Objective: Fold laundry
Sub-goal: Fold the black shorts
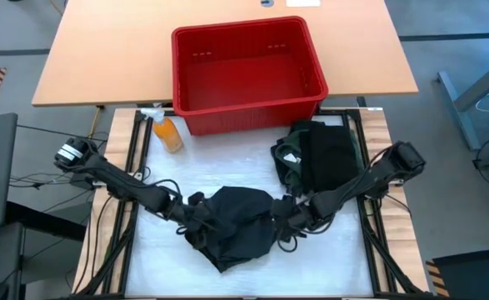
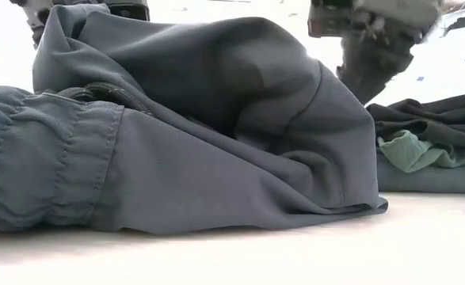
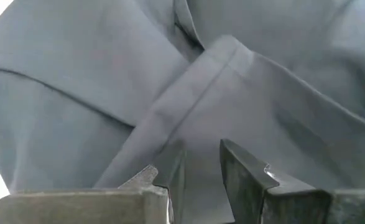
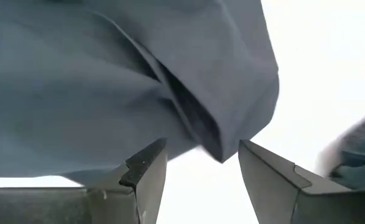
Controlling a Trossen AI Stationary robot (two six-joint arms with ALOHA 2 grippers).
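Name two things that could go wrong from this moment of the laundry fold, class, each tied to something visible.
The right tool stands open by the black garment, so its fold may sag back. The left tool stands open over the cloth; gripping and pulling could drag the heap toward the folded stack.

Bright, washed-out tabletop glare (close views soft)

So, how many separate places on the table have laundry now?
2: a crumpled black garment between both grippers at the table's middle, and a folded dark pile beside the red bin. How many garments the pile holds is hidden.
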